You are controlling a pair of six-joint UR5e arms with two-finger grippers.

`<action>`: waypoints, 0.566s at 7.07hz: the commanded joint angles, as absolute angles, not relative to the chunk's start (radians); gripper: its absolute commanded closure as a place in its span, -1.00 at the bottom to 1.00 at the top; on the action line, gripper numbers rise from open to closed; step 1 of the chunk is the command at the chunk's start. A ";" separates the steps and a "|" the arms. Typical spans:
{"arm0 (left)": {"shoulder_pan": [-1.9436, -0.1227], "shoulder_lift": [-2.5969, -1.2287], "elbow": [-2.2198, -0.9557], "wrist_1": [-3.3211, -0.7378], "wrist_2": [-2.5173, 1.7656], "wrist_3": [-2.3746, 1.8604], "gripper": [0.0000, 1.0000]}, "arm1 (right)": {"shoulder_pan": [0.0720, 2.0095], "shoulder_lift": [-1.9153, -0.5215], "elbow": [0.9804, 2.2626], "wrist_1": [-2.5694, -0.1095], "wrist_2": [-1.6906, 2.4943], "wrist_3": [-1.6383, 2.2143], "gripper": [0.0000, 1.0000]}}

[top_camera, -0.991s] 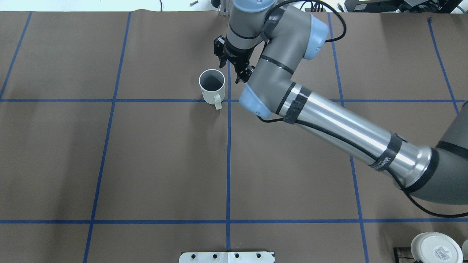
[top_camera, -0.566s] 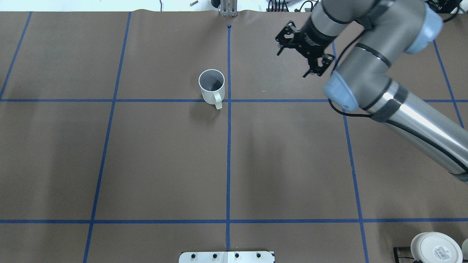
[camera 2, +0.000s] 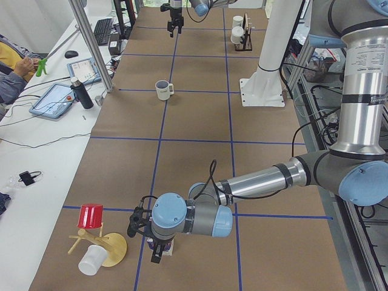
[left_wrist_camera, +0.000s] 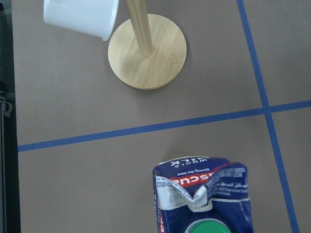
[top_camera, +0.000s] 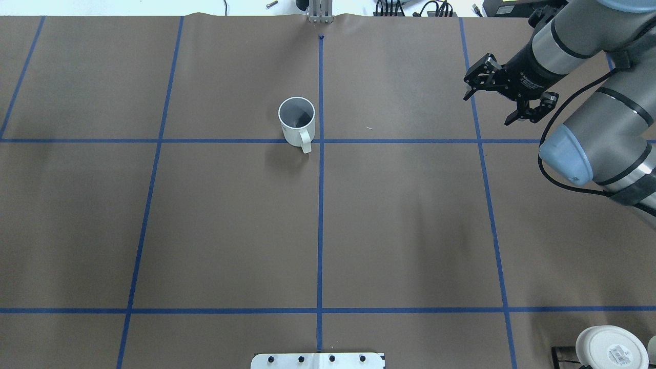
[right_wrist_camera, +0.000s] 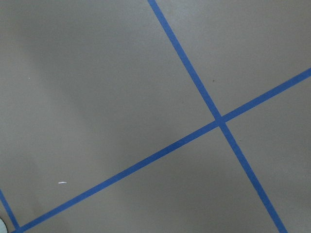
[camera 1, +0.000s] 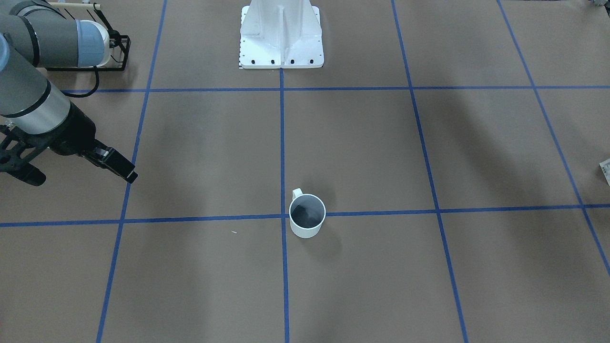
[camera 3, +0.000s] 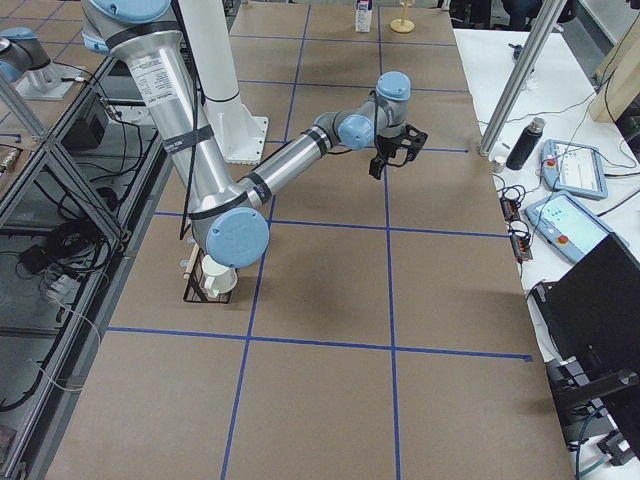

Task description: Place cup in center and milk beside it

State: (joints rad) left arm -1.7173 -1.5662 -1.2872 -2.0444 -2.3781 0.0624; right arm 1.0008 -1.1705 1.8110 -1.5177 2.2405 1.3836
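I work over a brown paper-covered desk [top_camera: 225,225] marked into squares by blue tape lines [top_camera: 321,205]. My right arm [top_camera: 594,133] reaches over the far right part of the desk. My right jaws are spread wide and empty above bare paper, well apart from the mug.

My left arm [camera 2: 254,182] bends low over the desk's left end, beside a wooden cup stand with a round base [left_wrist_camera: 147,51]. My left jaws hang right above the carton; they are spread wide.

The white cylindrical mug with a loop handle and dark grey inside [top_camera: 296,123] stands upright near the desk's middle. It is just left of the central line, with its handle toward my base. The small dark blue and white gable-top milk carton with a green cap [left_wrist_camera: 201,194] stands upright near the stand.
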 commanded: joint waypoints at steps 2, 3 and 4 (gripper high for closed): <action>-1.717 -1.580 -1.298 -2.065 -2.488 -0.040 -0.96 | 0.996 -1.181 1.824 -1.520 2.237 1.381 -1.00; -1.717 -1.578 -1.289 -2.077 -2.481 -0.032 -0.96 | 0.991 -1.181 1.824 -1.520 2.237 1.381 -1.00; -1.713 -1.568 -1.278 -2.157 -2.423 -0.037 -0.96 | 0.989 -1.181 1.824 -1.520 2.237 1.381 -1.00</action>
State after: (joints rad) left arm -1.7154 -1.5755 -1.2875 -2.0923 -2.4629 -0.0318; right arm 0.9927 -1.1808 1.8233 -1.5200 2.2367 1.3806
